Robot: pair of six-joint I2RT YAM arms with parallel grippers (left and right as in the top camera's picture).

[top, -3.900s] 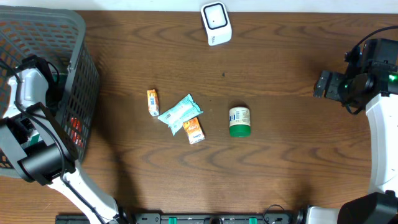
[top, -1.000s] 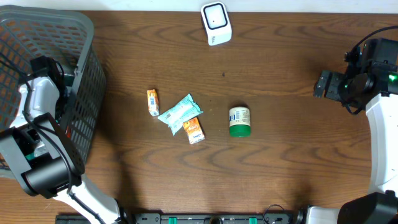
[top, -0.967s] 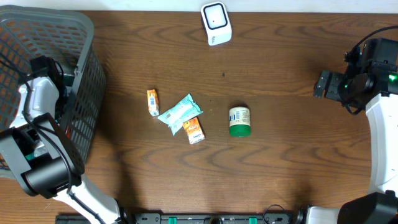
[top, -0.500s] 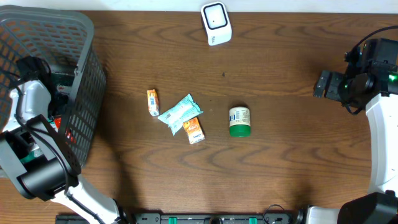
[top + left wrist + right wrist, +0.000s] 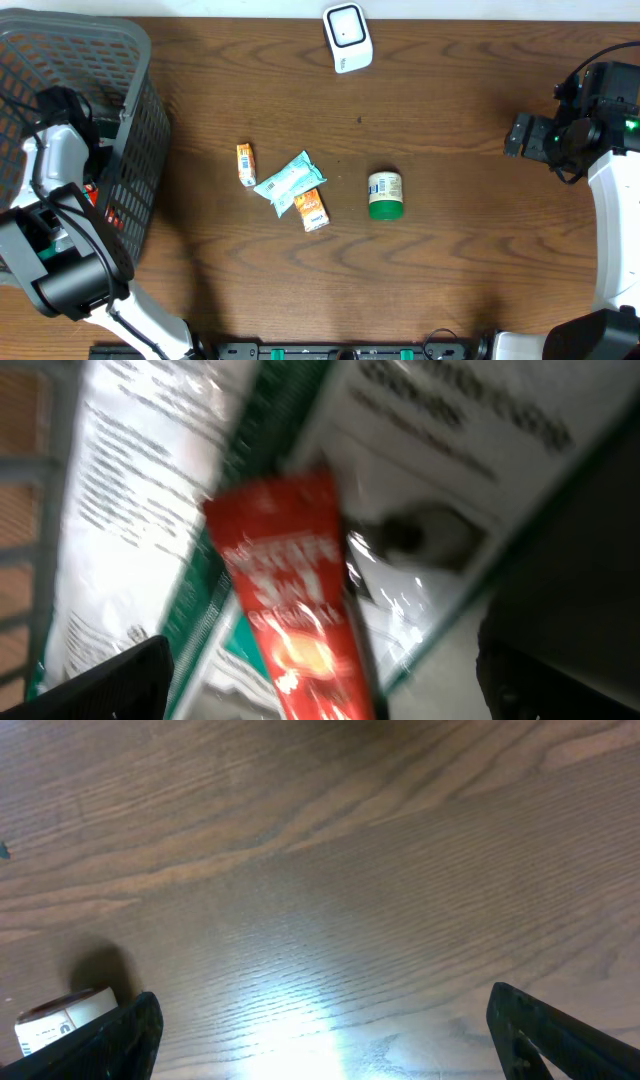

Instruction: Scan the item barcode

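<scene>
Basket: dark mesh, at the table's left end, its near wall beside the left arm.
Left gripper: down inside the basket, jaws spread wide, nothing held.
Red packet: lies between the two fingertips, touching neither. It rests on white and green printed bags. The wrist view is blurred, so no barcode can be made out.
Room on the left: basket walls close around the arm.
Table: bare brown wood in front and to the right.
Loose items: a small orange packet, a teal pouch lying across an orange box, and a green-lidded jar apart from them.
Scanner: white, at the far edge, nothing around it.
Right gripper: fully open and empty, over bare wood at the right end, well apart from the jar.
</scene>
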